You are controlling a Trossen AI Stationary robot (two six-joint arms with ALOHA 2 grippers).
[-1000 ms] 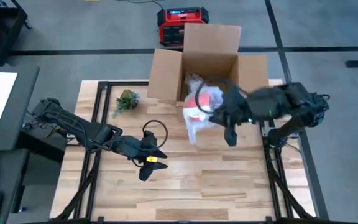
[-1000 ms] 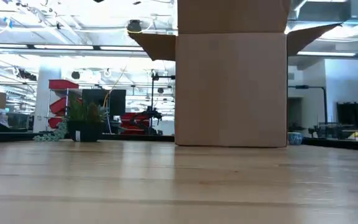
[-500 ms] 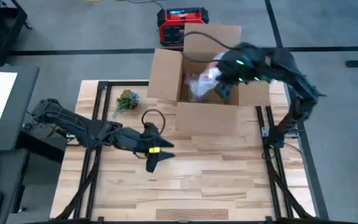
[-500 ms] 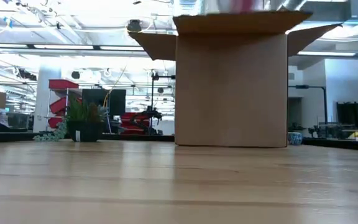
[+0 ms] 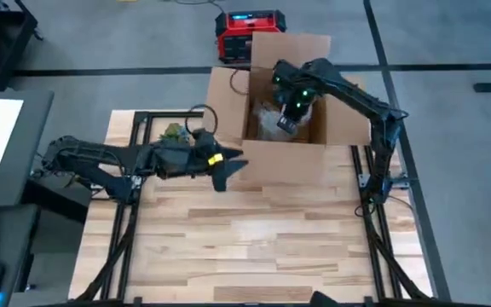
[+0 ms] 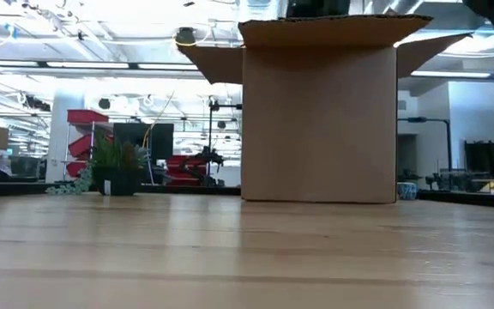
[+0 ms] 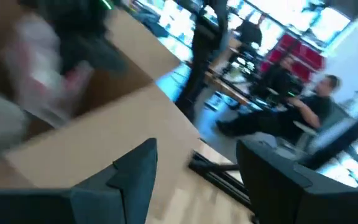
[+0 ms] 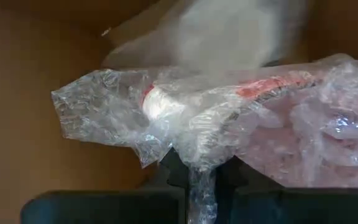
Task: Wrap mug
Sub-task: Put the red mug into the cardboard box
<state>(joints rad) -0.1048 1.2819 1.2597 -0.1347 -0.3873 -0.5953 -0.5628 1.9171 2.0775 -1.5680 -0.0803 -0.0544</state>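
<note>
While the cardboard box [image 5: 284,111] stands open at the far edge of the table [image 5: 254,247], the wrapped mug [image 8: 229,118] is held down inside it by the right gripper [image 5: 286,119], whose fingers are pinched tight on a gathered fold of the clear plastic wrap [image 8: 104,118] rather than on the mug itself. A red and white body is glimpsed through the film in the right wrist view.

The bundle is judged to be moderately heavy for its hold, with a hard, breakable core inside a soft, slippery skin; a grip on loose film alone may be expected to stretch or slide, so a hold across the mug's body through the wrap would be the safer choice, and it should be set down gently, not dropped.

The left gripper [image 5: 224,168] is poised just outside the box's near wall, its fingers spread apart and nothing held between them.
</note>
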